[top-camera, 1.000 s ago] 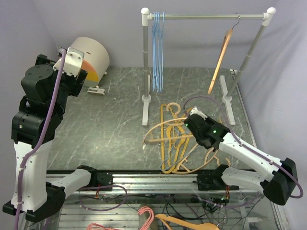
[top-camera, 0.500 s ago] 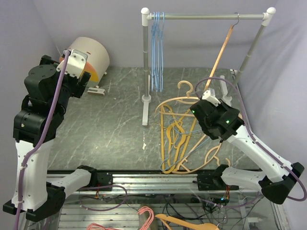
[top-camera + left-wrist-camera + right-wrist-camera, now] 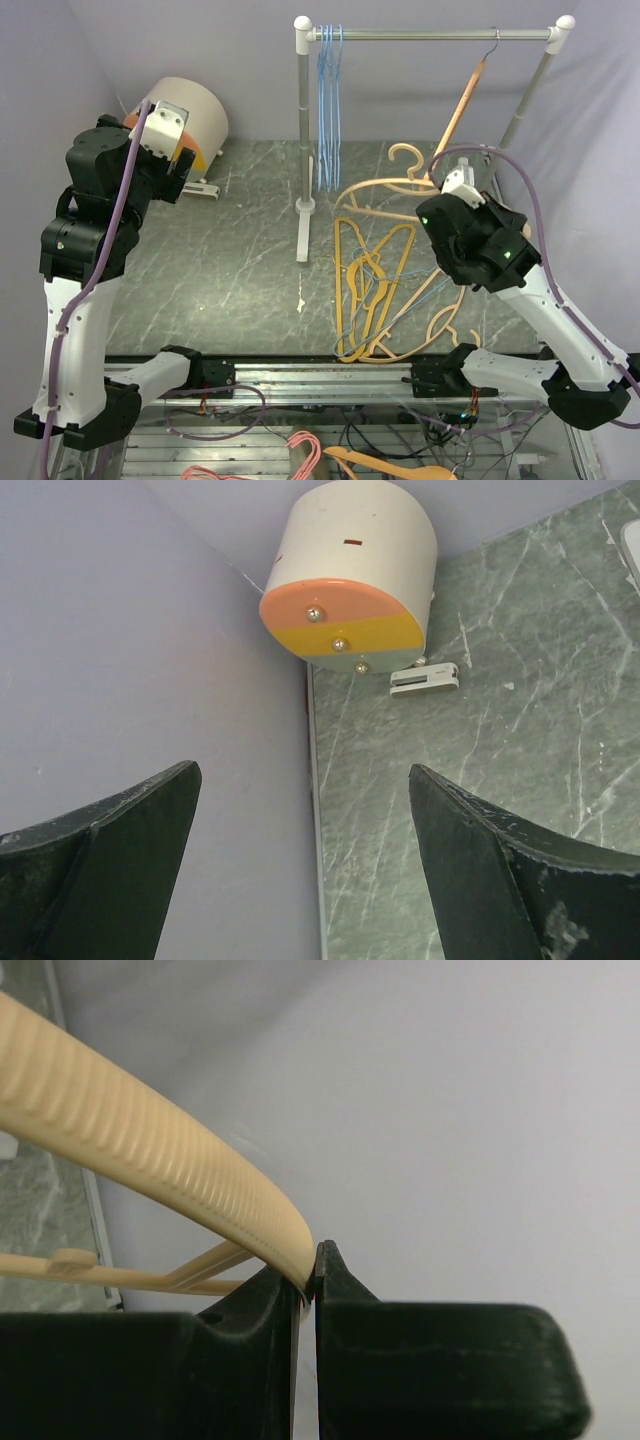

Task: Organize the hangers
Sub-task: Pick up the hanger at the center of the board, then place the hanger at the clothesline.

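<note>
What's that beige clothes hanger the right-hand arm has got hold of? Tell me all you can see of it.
It is a tan plastic hanger, thick and curved, with a rounded hook on top and a thin crossbar below. Close up, its shoulder has fine ribs. The right gripper is shut on one end, pinching it between black fingers. It seems lifted above the grey marbled table, hook pointing away from the arms and hung on nothing. Whether it touches the hangers below cannot be told.
</note>
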Robot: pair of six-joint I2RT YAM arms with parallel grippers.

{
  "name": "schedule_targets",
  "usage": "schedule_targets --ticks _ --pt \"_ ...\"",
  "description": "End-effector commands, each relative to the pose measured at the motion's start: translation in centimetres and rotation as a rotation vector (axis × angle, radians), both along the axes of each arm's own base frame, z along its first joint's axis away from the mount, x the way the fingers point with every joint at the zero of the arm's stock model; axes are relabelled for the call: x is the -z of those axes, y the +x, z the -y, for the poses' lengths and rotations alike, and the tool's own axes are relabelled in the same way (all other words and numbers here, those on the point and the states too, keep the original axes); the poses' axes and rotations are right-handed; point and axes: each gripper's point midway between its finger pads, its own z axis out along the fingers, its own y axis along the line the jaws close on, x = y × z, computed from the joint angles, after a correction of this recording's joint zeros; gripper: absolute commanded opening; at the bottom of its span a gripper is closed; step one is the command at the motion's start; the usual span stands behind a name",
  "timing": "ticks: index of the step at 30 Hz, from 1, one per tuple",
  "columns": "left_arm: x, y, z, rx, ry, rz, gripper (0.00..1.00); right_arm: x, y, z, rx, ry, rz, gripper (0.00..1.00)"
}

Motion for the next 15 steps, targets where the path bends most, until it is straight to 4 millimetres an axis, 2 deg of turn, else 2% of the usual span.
schedule_targets --ticks 1,9,11,15 --pt "-0.3 -0.3 0.0 0.002 -0.033 0.009 0.96 -5.4 -0.4 0.5 0.081 0.03 0.191 0.0" --pt "-0.6 0.0 0.2 0.02 -0.055 0.008 0.95 -12.7 -1.3 1.1 0.159 0.194 0.394 0.0" --pt "-0.7 0.0 0.3 0.023 -0.058 0.008 0.95 -13.6 -0.8 0.8 0.153 0.216 0.409 0.0" --pt "-0.3 0.2 0.5 0.034 -0.064 -0.001 0.95 -14.2 0.8 -0.7 0.136 0.213 0.399 0.0"
